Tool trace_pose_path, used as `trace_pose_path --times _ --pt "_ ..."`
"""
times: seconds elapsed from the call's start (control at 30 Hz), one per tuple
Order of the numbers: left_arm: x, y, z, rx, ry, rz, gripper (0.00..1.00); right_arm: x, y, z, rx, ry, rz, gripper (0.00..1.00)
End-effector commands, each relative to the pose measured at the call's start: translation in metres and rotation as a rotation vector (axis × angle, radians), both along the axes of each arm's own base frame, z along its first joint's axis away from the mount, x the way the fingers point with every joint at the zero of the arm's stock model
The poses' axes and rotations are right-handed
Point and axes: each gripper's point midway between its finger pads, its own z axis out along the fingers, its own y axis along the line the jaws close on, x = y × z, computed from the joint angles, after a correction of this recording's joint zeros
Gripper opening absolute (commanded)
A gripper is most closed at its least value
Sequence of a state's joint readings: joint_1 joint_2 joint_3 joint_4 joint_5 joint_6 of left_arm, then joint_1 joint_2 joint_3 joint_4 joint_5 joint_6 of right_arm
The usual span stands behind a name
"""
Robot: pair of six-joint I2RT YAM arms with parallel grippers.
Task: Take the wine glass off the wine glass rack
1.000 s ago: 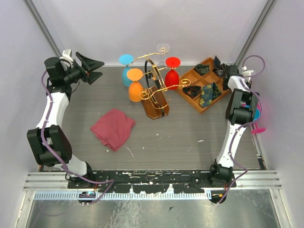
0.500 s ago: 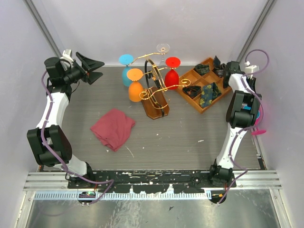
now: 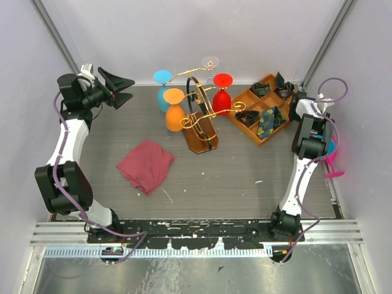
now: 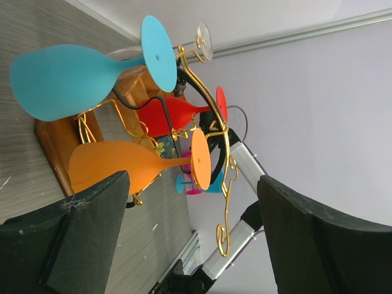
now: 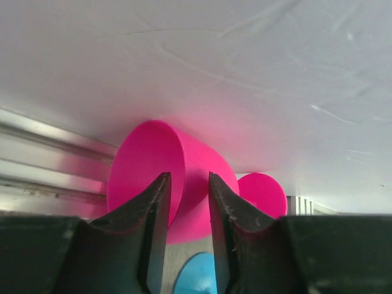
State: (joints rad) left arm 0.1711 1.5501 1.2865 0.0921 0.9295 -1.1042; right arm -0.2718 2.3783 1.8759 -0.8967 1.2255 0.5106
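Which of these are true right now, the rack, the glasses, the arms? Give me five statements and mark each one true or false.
1. The orange glass hangs on the wine glass rack. True.
2. The left fingers are closed on the blue glass. False: they stand wide apart, short of the rack, with nothing between them.
3. A maroon cloth lies on the table, nearer the arm bases than the rack. True.
4. The wooden tray sits left of the rack. False: it is to the rack's right.
5. The pink glass hangs on the rack. False: it is off the rack, and the right fingers straddle its rim.
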Motion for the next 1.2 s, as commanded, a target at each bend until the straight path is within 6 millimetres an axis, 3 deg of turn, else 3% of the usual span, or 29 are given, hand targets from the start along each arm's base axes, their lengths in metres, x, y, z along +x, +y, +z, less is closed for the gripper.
trace_pose_path --times 0.0,0.1,0.13,0.57,0.87,1.17 --pt "-0.002 -0.003 -0.005 -0.009 0.003 -0.019 0.91 -0.027 -0.005 0.028 -0.091 -0.047 -0.085 0.28" --pt "-0.003 -0.003 -0.003 -0.012 -0.002 -0.021 0.91 -0.035 -0.006 0.025 -0.09 -0.031 -0.097 0.02" --pt "-0.003 -0.003 -0.002 -0.013 -0.003 -0.02 0.91 -0.038 -0.006 0.026 -0.096 -0.029 -0.105 0.0" --pt "-0.003 -0.003 -0.003 -0.02 0.002 -0.022 0.91 -0.048 0.0 0.076 -0.244 -0.16 -0.156 0.0" --pt "-0.005 -0.004 0.0 -0.019 -0.006 -0.02 0.91 -0.008 0.021 0.121 -0.228 -0.291 -0.083 0.0" --pt "-0.008 -0.004 0.005 -0.011 -0.016 -0.014 0.91 0.018 0.052 0.133 -0.055 -0.443 -0.002 0.0"
